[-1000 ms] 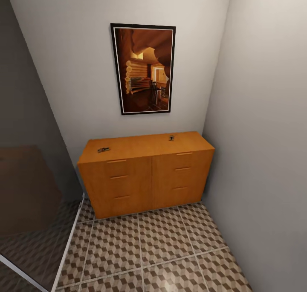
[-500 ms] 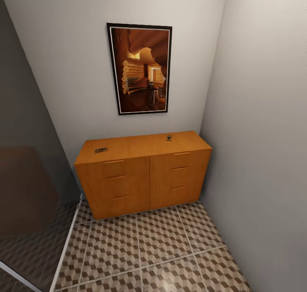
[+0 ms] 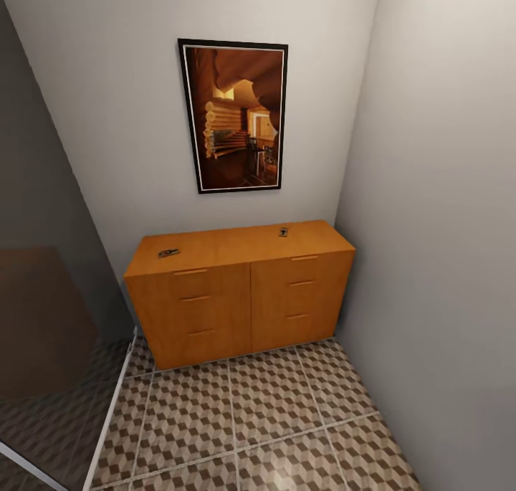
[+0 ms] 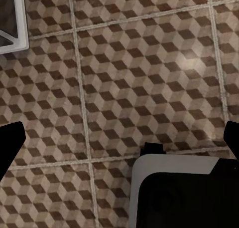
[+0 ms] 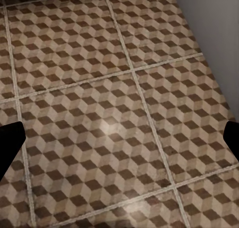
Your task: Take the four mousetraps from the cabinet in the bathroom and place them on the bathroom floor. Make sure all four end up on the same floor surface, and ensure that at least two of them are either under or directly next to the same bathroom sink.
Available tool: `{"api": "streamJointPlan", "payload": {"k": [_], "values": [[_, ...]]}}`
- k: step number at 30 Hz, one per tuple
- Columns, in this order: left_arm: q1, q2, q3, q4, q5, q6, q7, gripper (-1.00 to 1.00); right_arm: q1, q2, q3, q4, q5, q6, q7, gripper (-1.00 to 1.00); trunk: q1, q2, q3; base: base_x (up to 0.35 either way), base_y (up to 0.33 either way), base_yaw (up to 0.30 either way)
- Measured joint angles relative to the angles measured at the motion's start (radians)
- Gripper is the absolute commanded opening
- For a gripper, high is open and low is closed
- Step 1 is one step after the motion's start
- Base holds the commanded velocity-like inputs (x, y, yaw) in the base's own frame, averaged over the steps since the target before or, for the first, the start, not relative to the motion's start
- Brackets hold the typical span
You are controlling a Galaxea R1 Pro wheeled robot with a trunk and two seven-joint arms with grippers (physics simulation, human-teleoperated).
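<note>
Two mousetraps (image 3: pixel 170 253) (image 3: pixel 284 231) lie on the cabinet (image 3: pixel 236 290) top, well apart. Both hands (image 4: pixel 119 140) (image 5: pixel 119 138) hang spread wide above the tiled floor (image 3: pixel 244 419).

Cabinet (image 3: pixel 240 297) finished in orange-brown wood, handles same tone. Two mousetraps (image 3: pixel 169 253) (image 3: pixel 284 231) on top seen as small dark marks. Bathroom floor (image 3: pixel 251 419) tiled in brown, beige and white cube pattern, pale grout lines. Walls (image 3: pixel 115 118) painted plain pale grey. Picture (image 3: pixel 233 116) framed in black, white inner edge, image in warm brown and amber.
</note>
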Motion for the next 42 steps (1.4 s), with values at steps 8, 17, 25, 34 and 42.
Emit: {"api": "streamJointPlan", "payload": {"k": [8, 17, 25, 34, 42], "values": [[0.0, 0.002, -0.001, 0.0, -0.001, 0.0, 0.0, 1.0, 0.0, 0.0, 0.0, 0.0, 0.0, 0.0, 0.0, 1.0, 0.0, 0.0, 0.0, 0.113, 0.131, 0.0], [0.0, 0.002, -0.001, 0.001, -0.001, 0.001, 0.0, 1.0, 0.0, 0.0, 0.0, 0.0, 0.0, 0.0, 0.0, 1.0, 0.0, 0.0, 0.0, 0.188, 0.235, 0.0], [0.0, 0.002, -0.001, 0.004, -0.001, 0.001, 0.001, 1.0, 0.0, 0.0, 0.0, 0.0, 0.0, -0.001, 0.0, 1.0, 0.0, 0.0, 0.0, 0.207, 0.119, 0.0], [0.0, 0.002, -0.001, 0.011, -0.001, 0.0, 0.001, 1.0, 0.0, 0.0, 0.0, 0.0, 0.0, -0.001, 0.0, 1.0, 0.0, 0.0, 0.0, 0.209, 0.004, 0.0], [0.0, 0.002, -0.001, 0.011, -0.002, 0.0, 0.0, 1.0, 0.0, 0.0, 0.0, 0.0, 0.0, -0.001, 0.0, 1.0, 0.0, 0.0, 0.0, 0.062, 0.0, 0.0]]}}
